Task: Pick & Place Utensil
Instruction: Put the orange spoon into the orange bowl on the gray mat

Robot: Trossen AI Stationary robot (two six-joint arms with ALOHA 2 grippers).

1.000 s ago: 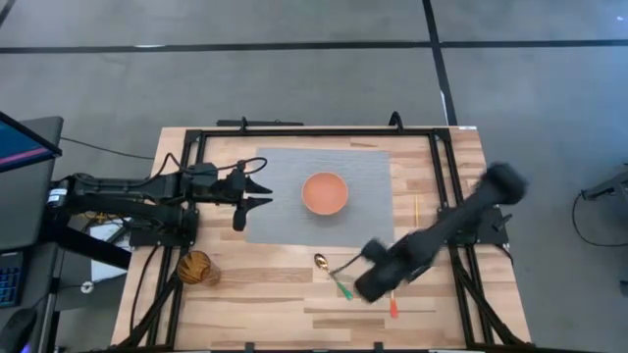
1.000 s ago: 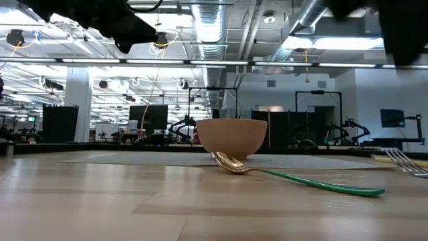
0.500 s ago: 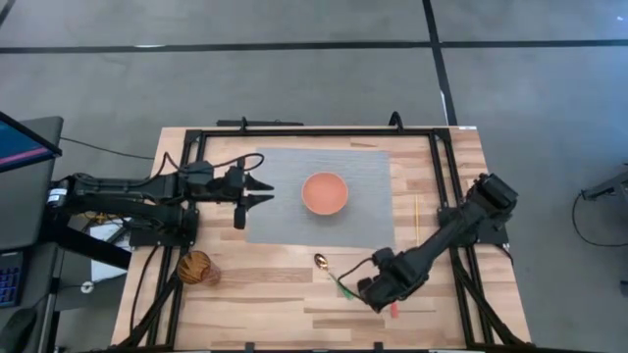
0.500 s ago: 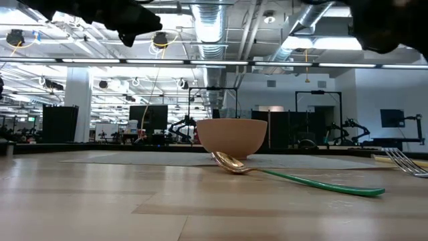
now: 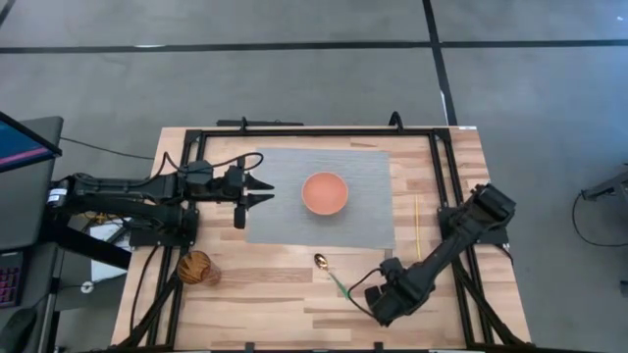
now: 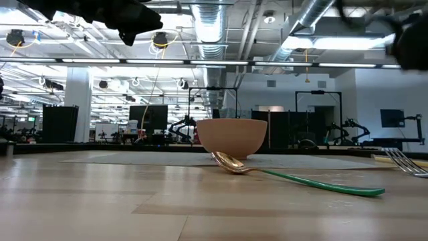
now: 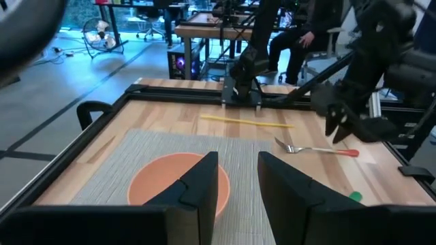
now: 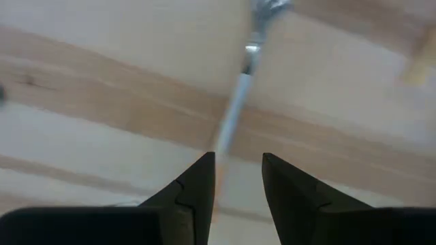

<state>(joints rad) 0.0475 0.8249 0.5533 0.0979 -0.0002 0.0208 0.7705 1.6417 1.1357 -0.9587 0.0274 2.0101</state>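
Observation:
A fork lies flat on the wood near the table's near right side. The left wrist view shows its silver shaft (image 7: 312,148) and red handle end (image 7: 351,153); in the high view my right gripper (image 5: 386,301) hides it. My right gripper (image 8: 236,163) is open and points down over the fork's shaft (image 8: 235,102), one finger on either side and apart from it. A spoon (image 5: 330,273) with a gold bowl and green handle lies left of it. An orange bowl (image 5: 324,193) stands on a grey placemat (image 5: 368,221). My left gripper (image 5: 259,192) waits open over the mat's left edge.
A thin yellow stick (image 5: 416,224) lies right of the placemat. An amber cup (image 5: 197,267) stands near the table's near left corner. A black frame (image 5: 446,186) runs around the table. In the low view the spoon (image 6: 294,177) lies before the bowl (image 6: 231,137).
My right gripper has moved down and toward the table's near edge, from beside the spoon's green handle to over the fork, whose red end it now hides from above. The fork, spoon and bowl have stayed in place.

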